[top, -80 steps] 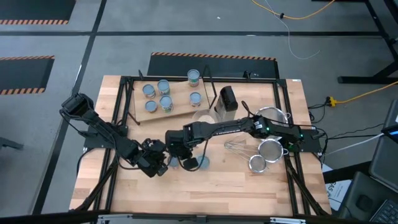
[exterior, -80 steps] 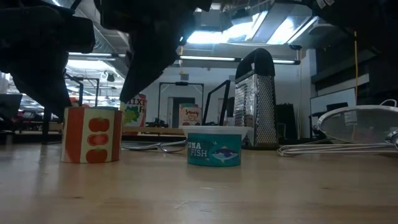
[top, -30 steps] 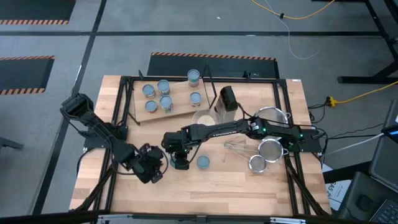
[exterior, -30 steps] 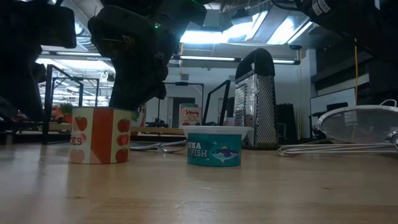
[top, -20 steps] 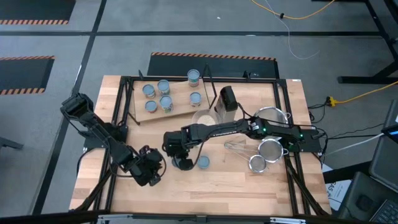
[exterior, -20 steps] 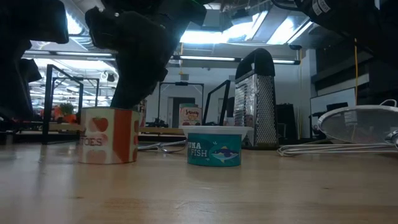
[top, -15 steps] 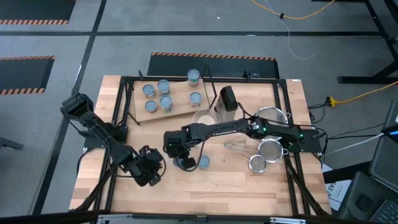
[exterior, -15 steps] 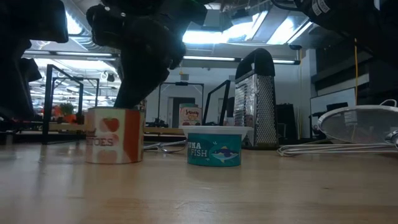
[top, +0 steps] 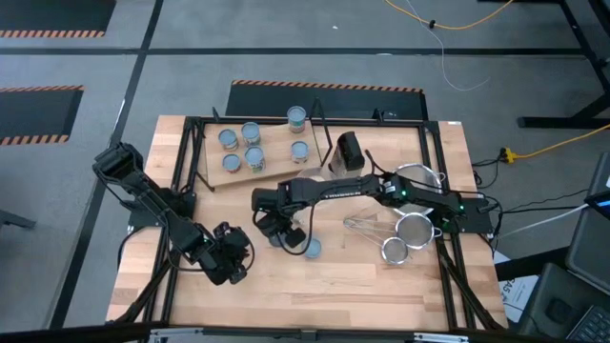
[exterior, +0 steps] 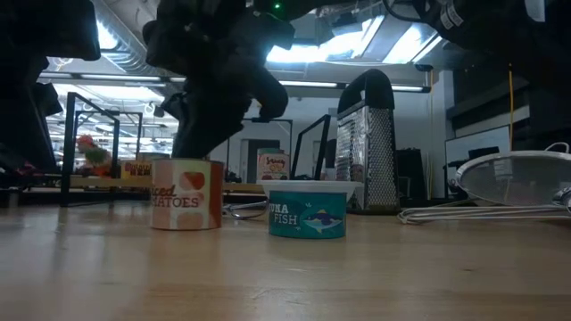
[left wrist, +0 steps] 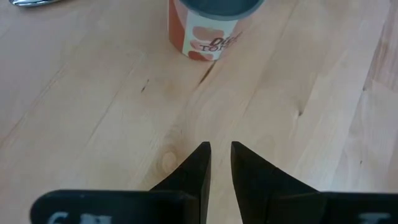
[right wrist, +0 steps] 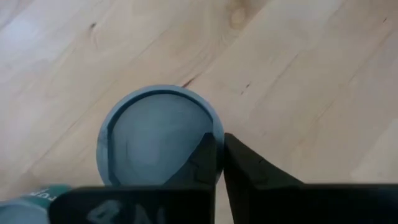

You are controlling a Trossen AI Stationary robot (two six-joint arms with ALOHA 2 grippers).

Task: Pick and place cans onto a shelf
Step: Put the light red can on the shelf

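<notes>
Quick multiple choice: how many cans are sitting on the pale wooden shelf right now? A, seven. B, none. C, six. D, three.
C: the high view shows six cans with pale round tops on the shelf, while the tomato can and the tuna can stand on the tabletop.

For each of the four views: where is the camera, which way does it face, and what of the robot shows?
High: overhead, straight down; both arms, shelf.
Low: table height, level across; dark arms above tomato can and tuna can.
Left wrist: past left pincer at tomato can.
Right wrist: down past shut right pincer onto that can's top.
Shared: tomato can.
</notes>
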